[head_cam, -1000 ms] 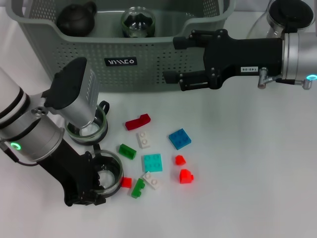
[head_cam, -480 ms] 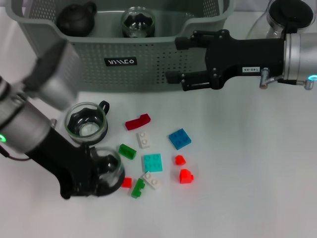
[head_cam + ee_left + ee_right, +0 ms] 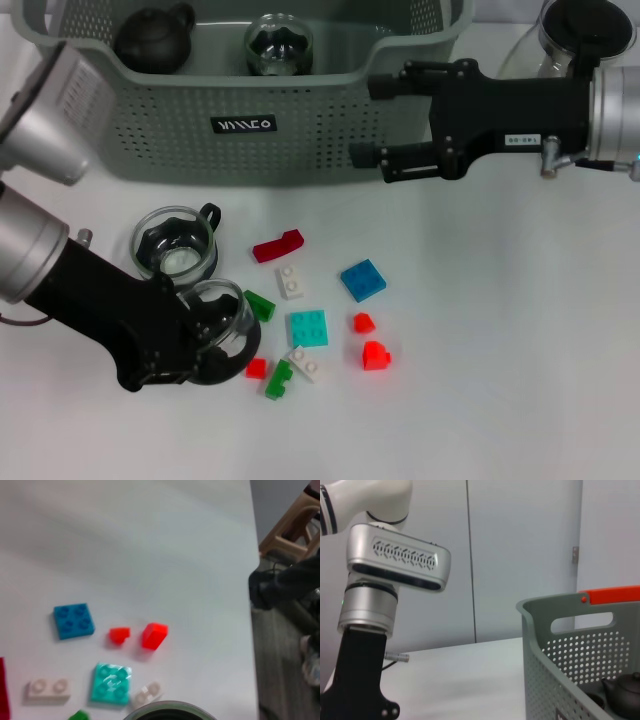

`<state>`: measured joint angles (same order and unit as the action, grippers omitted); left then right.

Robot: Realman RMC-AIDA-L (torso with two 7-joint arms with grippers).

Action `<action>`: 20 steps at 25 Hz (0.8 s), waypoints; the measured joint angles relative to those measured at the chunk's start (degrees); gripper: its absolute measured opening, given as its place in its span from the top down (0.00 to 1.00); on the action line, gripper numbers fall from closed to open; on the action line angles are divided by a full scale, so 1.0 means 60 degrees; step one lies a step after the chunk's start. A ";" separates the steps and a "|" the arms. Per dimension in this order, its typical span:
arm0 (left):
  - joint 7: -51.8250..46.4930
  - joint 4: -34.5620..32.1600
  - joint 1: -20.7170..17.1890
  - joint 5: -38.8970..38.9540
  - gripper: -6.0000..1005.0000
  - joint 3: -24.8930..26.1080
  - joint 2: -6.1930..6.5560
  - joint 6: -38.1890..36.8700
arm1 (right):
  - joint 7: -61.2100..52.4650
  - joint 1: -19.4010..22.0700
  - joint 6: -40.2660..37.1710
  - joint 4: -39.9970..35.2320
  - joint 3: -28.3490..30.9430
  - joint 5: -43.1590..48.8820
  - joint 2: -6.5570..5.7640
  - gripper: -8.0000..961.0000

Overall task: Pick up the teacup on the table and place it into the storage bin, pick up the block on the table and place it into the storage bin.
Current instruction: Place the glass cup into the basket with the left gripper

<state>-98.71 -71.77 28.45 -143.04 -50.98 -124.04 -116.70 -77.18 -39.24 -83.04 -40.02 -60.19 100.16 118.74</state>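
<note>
Nearest to us on the white tabletop [image 3: 520,330], our left gripper [image 3: 205,335] has its fingers clasped on a clear glass teacup [image 3: 222,322], which looks slightly lifted or tilted, though we cannot tell if it is clear of the surface. Just beyond it stands a second clear glass teacup with a dark insert [image 3: 175,246], untouched. Beside them lies the scatter of small plastic blocks: a red sloped block [image 3: 375,355], a teal square plate [image 3: 308,328], a blue square plate [image 3: 363,279] and others, none picked yet. Farther off, our right gripper [image 3: 372,122] hovers at the front wall of the large grey-green perforated storage bin [image 3: 320,130], fingers spread and empty. Inside the bin sit a dark teapot [image 3: 152,36] and a round glass piece [image 3: 278,43]. We judge the task early: the cup is gripped but not delivered, the block step unstarted.
</note>
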 joint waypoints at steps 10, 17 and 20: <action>-0.1219 0.0818 0.0166 0.2602 0.95 0.0125 0.0600 -0.0275 | -0.0520 0.0438 -0.1191 0.0102 0.0119 0.0050 -0.0380 0.10; -0.1618 0.0650 0.1000 0.3594 0.95 0.0669 0.0664 -0.0065 | -0.1092 0.0916 -0.1728 0.0276 0.0149 0.0225 -0.0847 0.10; -0.1749 0.0689 0.1388 0.3609 0.94 0.1228 0.0683 0.0338 | -0.0929 0.1060 -0.1747 0.0549 0.0154 0.0453 -0.0953 0.10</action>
<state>-109.20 -67.64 36.78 -121.39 -43.61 -119.94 -114.67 -82.76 -32.88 -93.53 -36.72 -59.27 102.88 113.02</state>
